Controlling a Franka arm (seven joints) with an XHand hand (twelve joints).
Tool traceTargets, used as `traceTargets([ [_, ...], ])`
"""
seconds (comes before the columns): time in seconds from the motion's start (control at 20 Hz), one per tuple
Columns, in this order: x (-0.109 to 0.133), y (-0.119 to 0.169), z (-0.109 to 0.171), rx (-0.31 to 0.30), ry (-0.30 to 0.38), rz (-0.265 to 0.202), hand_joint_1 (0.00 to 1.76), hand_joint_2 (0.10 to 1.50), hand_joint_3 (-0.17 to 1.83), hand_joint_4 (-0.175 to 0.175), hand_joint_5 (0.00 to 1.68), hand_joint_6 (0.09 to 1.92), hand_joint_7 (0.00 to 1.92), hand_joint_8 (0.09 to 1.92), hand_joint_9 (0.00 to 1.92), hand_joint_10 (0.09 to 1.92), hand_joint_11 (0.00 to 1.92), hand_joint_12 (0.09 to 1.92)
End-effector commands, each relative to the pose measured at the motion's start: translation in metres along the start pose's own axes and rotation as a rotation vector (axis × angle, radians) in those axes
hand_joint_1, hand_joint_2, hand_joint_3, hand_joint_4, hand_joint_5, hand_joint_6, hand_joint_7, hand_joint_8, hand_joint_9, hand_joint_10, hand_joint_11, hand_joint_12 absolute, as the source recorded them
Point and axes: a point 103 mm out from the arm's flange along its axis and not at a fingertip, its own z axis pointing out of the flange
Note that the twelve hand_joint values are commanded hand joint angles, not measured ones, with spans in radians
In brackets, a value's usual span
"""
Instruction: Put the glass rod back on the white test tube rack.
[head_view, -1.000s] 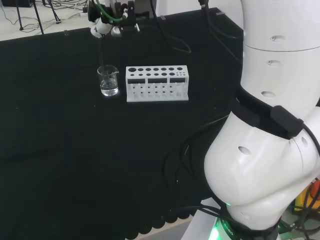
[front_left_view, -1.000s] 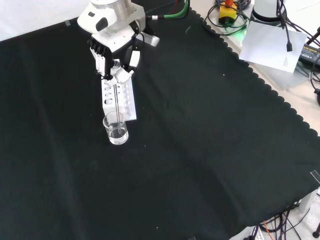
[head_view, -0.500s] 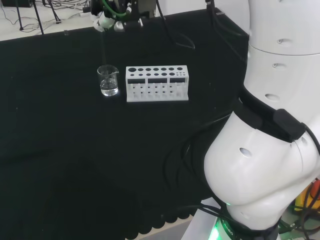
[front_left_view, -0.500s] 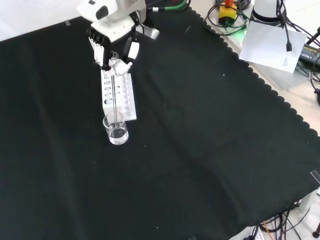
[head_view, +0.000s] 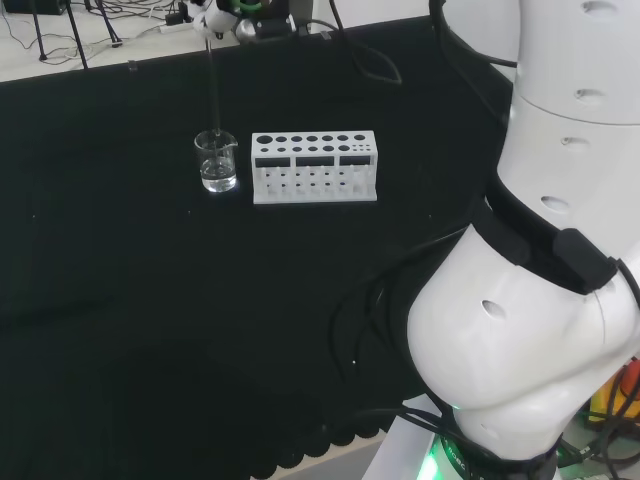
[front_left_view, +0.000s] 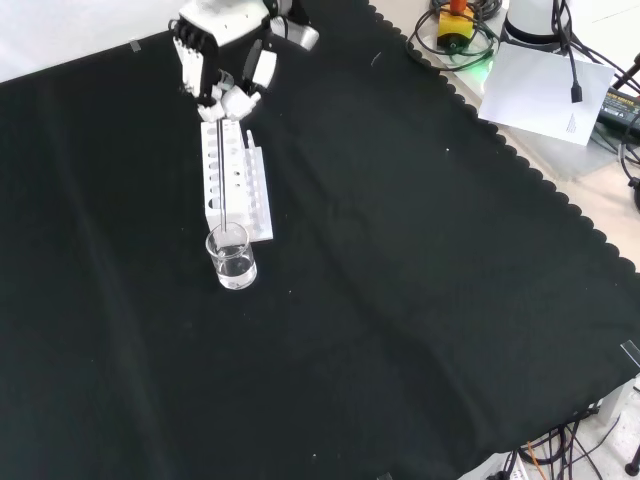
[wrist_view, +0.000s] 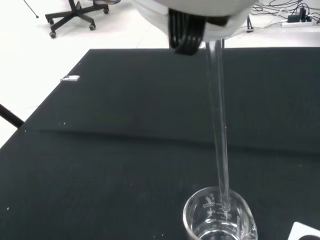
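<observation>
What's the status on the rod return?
Hand fingers shut on thin clear glass rod. Rod tip at small glass beaker rim. White test tube rack beside it, unobstructed.

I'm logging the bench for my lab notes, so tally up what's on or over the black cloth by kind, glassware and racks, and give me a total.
Glass rod, held by the hand over the beaker: 1
Clear glass beaker with some clear liquid: 1
White test tube rack: 1
Total: 3
</observation>
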Motion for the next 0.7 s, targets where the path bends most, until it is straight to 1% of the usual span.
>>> traceTargets([
  [0.05, -0.020, -0.015, -0.020, -0.012, 0.015, 0.045, 1.31, 0.77, 0.53, -0.175, 1.17, 0.50, 1.19, 1.06, 1.64, 0.83, 1.62, 0.72],
  [0.25, -0.041, -0.024, -0.026, -0.016, 0.019, 0.082, 1.31, 0.77, 0.53, -0.175, 1.17, 0.50, 1.19, 1.06, 1.64, 0.83, 1.62, 0.72],
  [0.7, -0.098, -0.053, -0.033, -0.027, 0.023, 0.181, 1.31, 0.78, 0.53, -0.175, 1.17, 0.50, 1.19, 1.07, 1.64, 0.83, 1.62, 0.72],
])
